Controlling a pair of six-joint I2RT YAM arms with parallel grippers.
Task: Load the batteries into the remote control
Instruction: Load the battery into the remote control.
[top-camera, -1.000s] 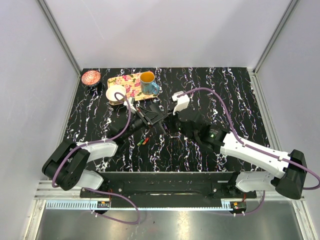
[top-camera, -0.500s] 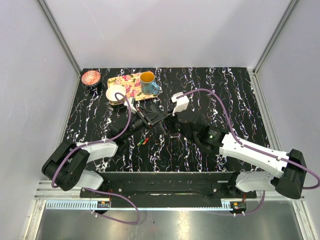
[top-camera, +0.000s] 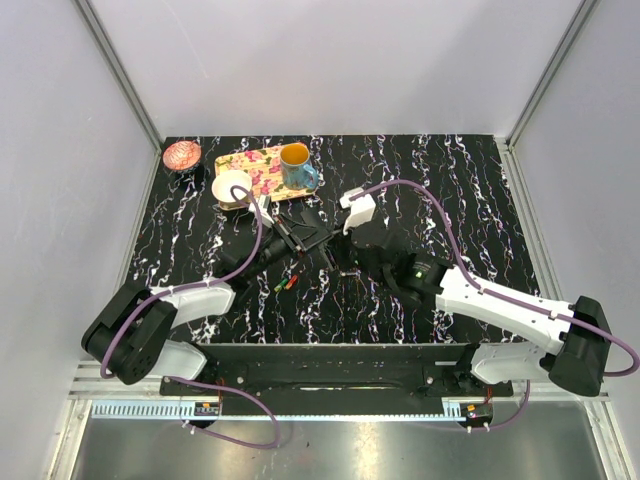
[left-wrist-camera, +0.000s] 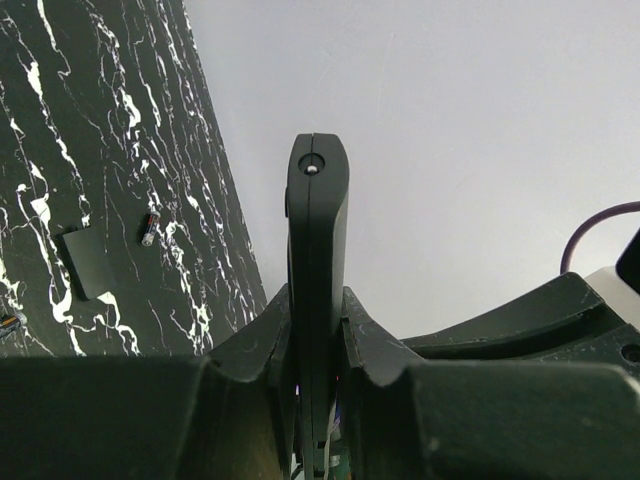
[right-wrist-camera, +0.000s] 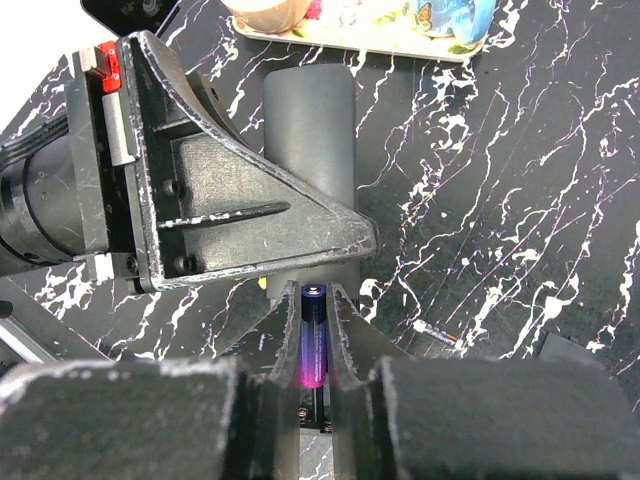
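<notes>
My left gripper (top-camera: 287, 240) is shut on the black remote control (top-camera: 306, 227) and holds it off the table, edge-on in the left wrist view (left-wrist-camera: 317, 220). My right gripper (right-wrist-camera: 316, 300) is shut on a blue-purple battery (right-wrist-camera: 314, 345), whose tip sits right at the near end of the remote (right-wrist-camera: 310, 140). In the top view the right gripper (top-camera: 338, 250) is just right of the remote. Loose red-and-green batteries (top-camera: 286, 285) lie on the table in front of the left gripper. Another battery (right-wrist-camera: 438, 333) lies to the right of my right fingers.
A floral yellow tray (top-camera: 250, 160) at the back left carries a blue mug (top-camera: 297, 167) and a white bowl (top-camera: 232, 187). A pink bowl (top-camera: 182, 155) stands in the back left corner. A flat black piece (left-wrist-camera: 85, 262) lies on the table beside a battery (left-wrist-camera: 148, 228).
My right arm has edged slightly left, bringing the battery closer to the remote. The left gripper and the remote have stayed put.
</notes>
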